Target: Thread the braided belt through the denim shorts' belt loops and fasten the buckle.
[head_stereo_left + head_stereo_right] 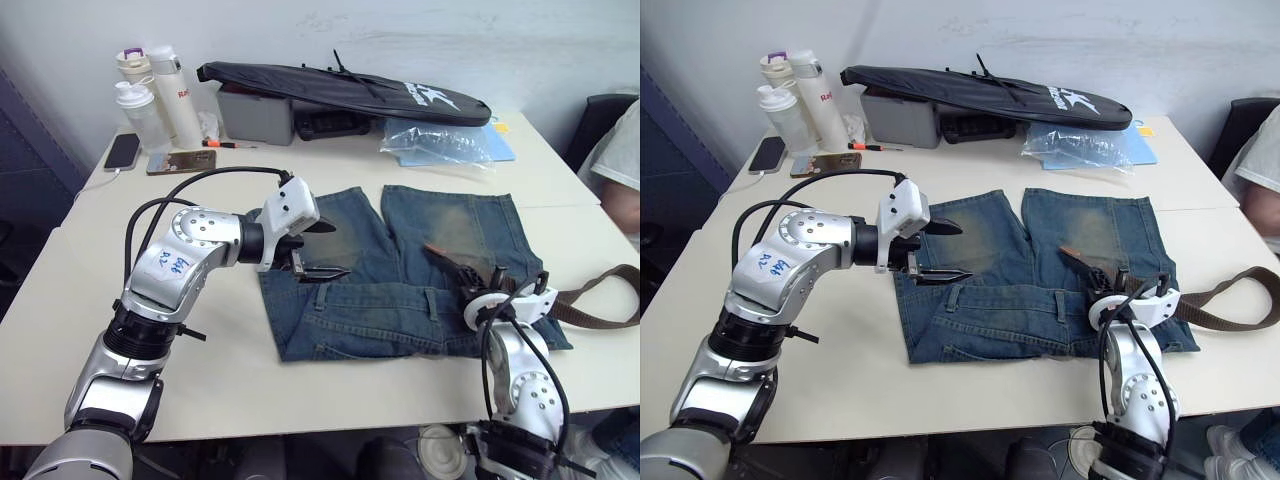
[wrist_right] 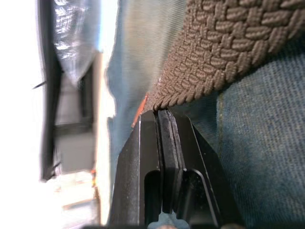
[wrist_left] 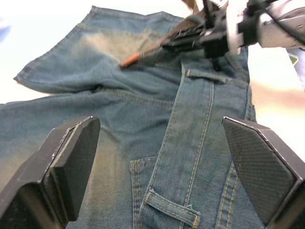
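The denim shorts (image 1: 400, 300) lie flat mid-table, waistband toward me. Belt loops (image 3: 200, 76) show along the waistband, one (image 1: 322, 295) just below my left gripper. My left gripper (image 1: 320, 250) hovers open over the left part of the waistband, holding nothing. My right gripper (image 1: 470, 275) rests on the shorts' right side, shut on the braided belt (image 1: 600, 295) near its leather tip (image 1: 437, 250). The woven strap (image 2: 228, 43) trails right across the table and past its edge. The buckle is out of view.
Along the back of the table stand bottles (image 1: 150, 100), a phone (image 1: 122, 152), a grey box (image 1: 255, 115), a long black bag (image 1: 350, 90) and a clear plastic bag (image 1: 435, 140). A person's arm (image 1: 620, 170) and a dark chair (image 1: 600, 120) are at the right edge.
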Robot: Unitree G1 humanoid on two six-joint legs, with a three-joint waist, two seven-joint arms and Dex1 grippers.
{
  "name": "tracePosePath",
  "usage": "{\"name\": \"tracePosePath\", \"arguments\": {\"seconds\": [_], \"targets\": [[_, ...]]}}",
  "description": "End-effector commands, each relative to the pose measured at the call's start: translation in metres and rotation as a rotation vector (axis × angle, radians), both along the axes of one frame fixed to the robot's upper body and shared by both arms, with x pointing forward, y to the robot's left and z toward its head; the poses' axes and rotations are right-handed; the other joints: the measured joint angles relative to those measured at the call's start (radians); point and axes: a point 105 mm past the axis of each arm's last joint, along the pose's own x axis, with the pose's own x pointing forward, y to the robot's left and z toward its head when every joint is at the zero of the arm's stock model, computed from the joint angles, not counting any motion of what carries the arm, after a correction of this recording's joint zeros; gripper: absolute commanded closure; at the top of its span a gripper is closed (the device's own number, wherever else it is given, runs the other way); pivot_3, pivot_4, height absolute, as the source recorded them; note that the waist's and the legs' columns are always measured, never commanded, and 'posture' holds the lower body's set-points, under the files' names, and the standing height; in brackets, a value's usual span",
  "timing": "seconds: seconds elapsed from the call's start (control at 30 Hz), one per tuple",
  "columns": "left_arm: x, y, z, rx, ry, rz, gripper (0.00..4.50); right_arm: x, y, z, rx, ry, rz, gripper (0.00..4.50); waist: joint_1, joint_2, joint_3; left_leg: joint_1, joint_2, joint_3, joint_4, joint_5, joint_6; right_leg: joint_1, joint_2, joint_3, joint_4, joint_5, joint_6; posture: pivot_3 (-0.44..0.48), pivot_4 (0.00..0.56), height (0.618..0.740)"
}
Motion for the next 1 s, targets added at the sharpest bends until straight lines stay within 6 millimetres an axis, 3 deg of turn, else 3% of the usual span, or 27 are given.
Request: {"name": "tracePosePath", "arguments": {"seconds": [0.03, 0.2, 0.37, 0.47, 0.67, 1.0], "targets": [[0.000, -0.004, 0.007, -0.001, -0.037, -0.028, 0.00, -0.016, 0.017, 0.014, 0.005, -0.107, 0.161, 4.46, 0.000, 0.003, 0.001, -0.003, 0.000, 0.000, 0.000, 0.000, 0.000, -0.003, 0.001, 0.000, 0.001, -0.001, 0.000, 0.000, 0.150, 0.645], [0.000, -0.009, 0.006, -0.001, -0.035, -0.051, 0.00, -0.049, -0.001, 0.031, -0.113, -0.226, 0.306, 4.46, 0.001, 0.009, 0.011, -0.008, 0.000, 0.002, -0.001, 0.002, -0.003, -0.010, 0.010, 0.004, 0.003, -0.001, 0.000, 0.000, 0.150, 0.645], [0.000, -0.011, 0.006, -0.001, -0.037, -0.067, 0.00, -0.063, -0.024, 0.037, -0.242, -0.291, 0.372, 4.46, 0.006, 0.004, 0.018, -0.007, 0.000, 0.003, 0.000, 0.001, -0.001, -0.010, 0.012, 0.005, -0.003, 0.002, 0.004, 0.000, 0.150, 0.645], [0.000, -0.011, 0.006, 0.001, -0.038, -0.067, 0.00, -0.064, -0.046, 0.041, -0.193, -0.330, 0.290, 4.46, 0.008, 0.004, 0.018, -0.006, 0.000, 0.003, 0.000, 0.002, -0.001, -0.008, 0.013, 0.006, -0.005, 0.002, 0.005, 0.000, 0.150, 0.645], [-0.001, -0.010, 0.005, 0.007, -0.037, -0.066, 0.00, -0.083, -0.028, 0.059, -0.225, -0.482, 0.460, 4.46, 0.009, 0.006, 0.019, -0.006, 0.000, 0.003, -0.001, 0.002, -0.001, -0.009, 0.013, 0.008, -0.005, 0.002, 0.005, 0.000, 0.150, 0.645], [-0.001, -0.012, 0.006, 0.011, -0.038, -0.077, 0.00, -0.104, -0.019, 0.017, -0.483, -0.270, 0.815, 4.46, 0.008, 0.005, 0.019, -0.005, 0.000, 0.005, -0.001, 0.002, 0.000, -0.005, 0.014, 0.009, -0.013, 0.005, 0.010, 0.000, 0.150, 0.645]]}}
